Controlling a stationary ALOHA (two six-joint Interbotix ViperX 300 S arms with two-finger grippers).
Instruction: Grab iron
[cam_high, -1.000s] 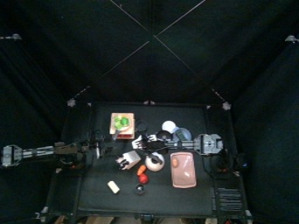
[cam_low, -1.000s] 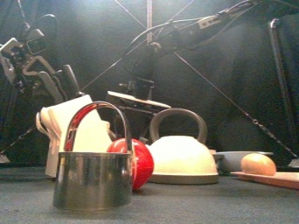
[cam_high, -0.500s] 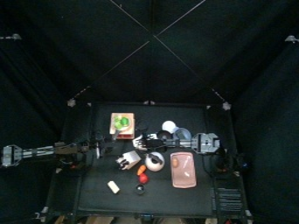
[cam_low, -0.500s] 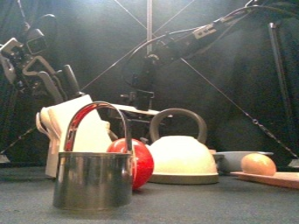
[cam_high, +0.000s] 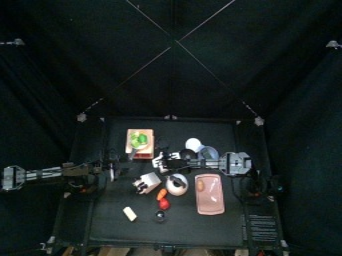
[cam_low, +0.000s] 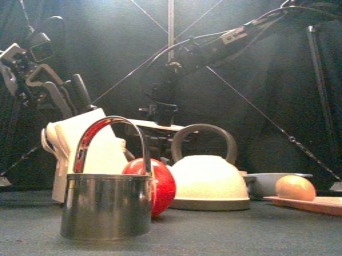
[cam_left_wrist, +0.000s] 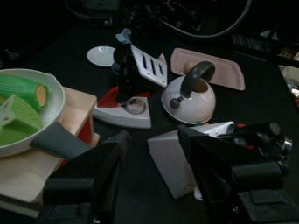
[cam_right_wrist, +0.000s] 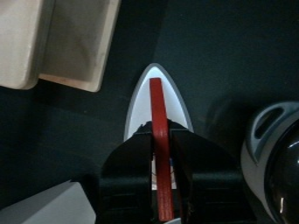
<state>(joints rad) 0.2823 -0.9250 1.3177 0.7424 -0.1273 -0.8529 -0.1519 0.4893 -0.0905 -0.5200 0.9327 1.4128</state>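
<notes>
One small iron (cam_right_wrist: 158, 103) lies flat on the table (cam_high: 104, 205), near the middle of the cluster of things: a white wedge narrowing to a sharp point, with a red handle running along its spine. The right wrist view looks straight down on it and shows the right end effector (cam_right_wrist: 160, 156) closed on that handle, one black jaw tight against each side. The left wrist view gives the side instead, with the reddish flank, the low white sole and the right arm's striped fingers (cam_left_wrist: 142, 68) coming down onto it from above. In the front view a metal cup (cam_low: 107, 205), a red apple (cam_low: 156, 186) and the kettle (cam_low: 207, 182) block the iron. The left end effector (cam_left_wrist: 167, 144) is open, jaws wide apart, with nothing between them. The kettle sits just beside the iron on one side and a white pan of green vegetables (cam_left_wrist: 26, 109) on the other; bare dark table lies ahead of the iron's tip, and the pink tray (cam_left_wrist: 228, 74) lies beyond the kettle.
</notes>
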